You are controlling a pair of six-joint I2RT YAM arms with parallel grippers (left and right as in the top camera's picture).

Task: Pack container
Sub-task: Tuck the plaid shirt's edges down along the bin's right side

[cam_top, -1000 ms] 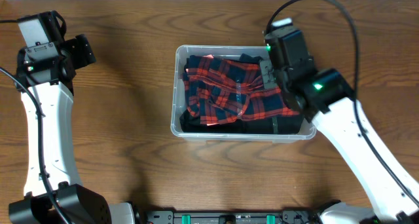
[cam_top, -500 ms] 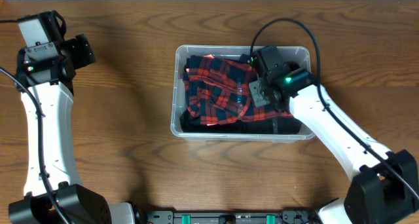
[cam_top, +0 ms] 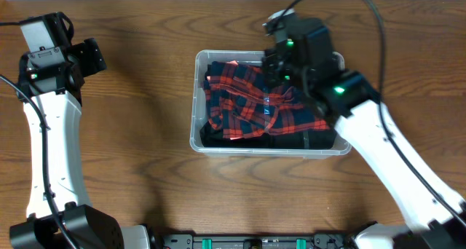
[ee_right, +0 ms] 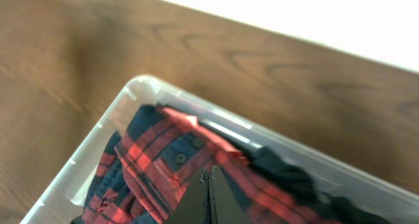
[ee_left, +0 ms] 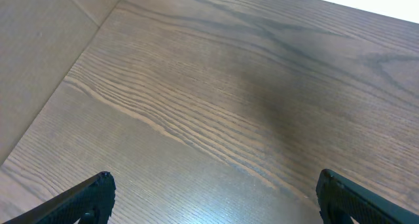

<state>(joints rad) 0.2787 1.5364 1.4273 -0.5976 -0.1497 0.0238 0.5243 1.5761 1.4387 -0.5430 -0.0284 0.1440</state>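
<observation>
So the container (cam_top: 195, 125) sits about mid-desk (cam_top: 145, 169), slightly right of centre, and it's already got clothes in it: a red-and-navy plaid shirt (cam_top: 244, 103) bunched on top of a dark garment (cam_top: 306, 138) that shows along the near and right sides. Everything looks to be inside the walls, nothing draped over the rim as far as I can see.

The right end effector (ee_right: 209, 185) is over the middle of the bin's far edge with its fingers pressed fully together. In the wrist view the tips point down at the plaid near the buttons, with no fabric visibly pinched between them. Can't honestly tell if it's touching the cloth or just above it.

The left end effector (cam_top: 91, 56) is way off at the far-left of the desk, spread wide open over bare wood, not involved at all.

My read: this is the tidy-up end of packing, loading mostly done and the pile just needs settling. The shirt is lumpy and rides high toward the far-left corner. Next move probably calls for either pushing straight down on that hump with the closed tips, or opening up to grab a fold and tuck it flat. Go gently so the bin doesn't slide.
</observation>
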